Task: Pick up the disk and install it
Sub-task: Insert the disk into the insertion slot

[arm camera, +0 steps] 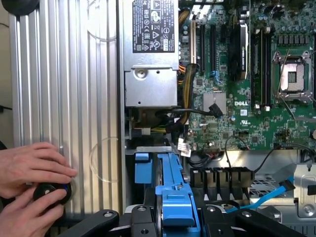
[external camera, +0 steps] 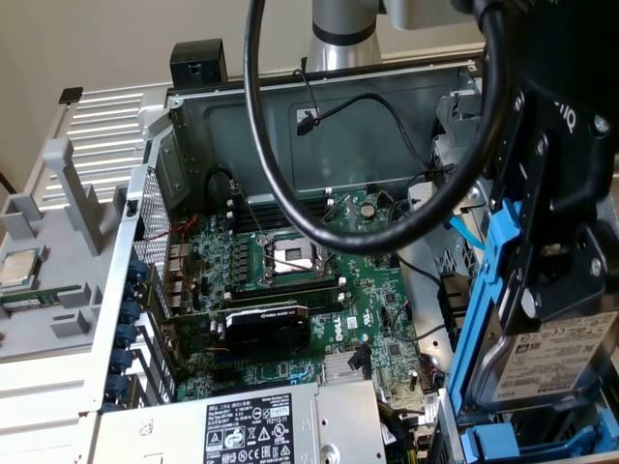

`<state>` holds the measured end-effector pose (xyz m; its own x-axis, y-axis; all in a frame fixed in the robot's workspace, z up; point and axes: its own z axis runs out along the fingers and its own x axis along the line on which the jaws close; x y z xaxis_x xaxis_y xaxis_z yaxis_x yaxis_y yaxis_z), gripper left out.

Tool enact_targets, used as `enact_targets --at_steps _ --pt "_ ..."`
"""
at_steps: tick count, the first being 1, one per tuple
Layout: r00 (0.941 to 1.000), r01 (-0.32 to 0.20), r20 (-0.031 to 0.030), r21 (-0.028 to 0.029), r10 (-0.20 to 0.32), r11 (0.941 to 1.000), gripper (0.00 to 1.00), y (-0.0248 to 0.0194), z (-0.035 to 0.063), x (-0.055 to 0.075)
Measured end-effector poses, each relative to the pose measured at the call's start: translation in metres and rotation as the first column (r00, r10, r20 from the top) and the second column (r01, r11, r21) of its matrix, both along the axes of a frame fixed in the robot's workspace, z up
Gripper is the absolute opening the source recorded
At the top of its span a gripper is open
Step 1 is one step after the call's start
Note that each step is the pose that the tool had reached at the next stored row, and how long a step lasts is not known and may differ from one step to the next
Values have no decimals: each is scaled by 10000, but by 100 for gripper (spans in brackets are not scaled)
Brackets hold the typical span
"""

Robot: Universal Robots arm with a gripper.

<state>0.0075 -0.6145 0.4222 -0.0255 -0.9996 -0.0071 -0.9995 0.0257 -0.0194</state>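
Disk [external camera: 564,362] hung edge-up, tilted, directly under claw [external camera: 559,290], clamped between its part-closed jaws by blue carrier frame [arm camera: 175,197]. Second blue carrier [external camera: 522,447] sat below claw. Judged dense, rigid, shock-sensitive, with slippery metal faces. Safest hold was carrier's plastic sides.

My gripper [arm camera: 177,219] clamped on the disk [arm camera: 170,173] in its blue carrier, green motherboard [arm camera: 237,123] beyond, 2 hands [arm camera: 32,165] on a black knob [arm camera: 47,190]
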Motion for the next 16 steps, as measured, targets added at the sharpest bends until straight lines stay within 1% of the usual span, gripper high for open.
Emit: enact_targets --at_steps 16 --pt "10000 2 -11 0 -2 10000 37 0 -35 18"
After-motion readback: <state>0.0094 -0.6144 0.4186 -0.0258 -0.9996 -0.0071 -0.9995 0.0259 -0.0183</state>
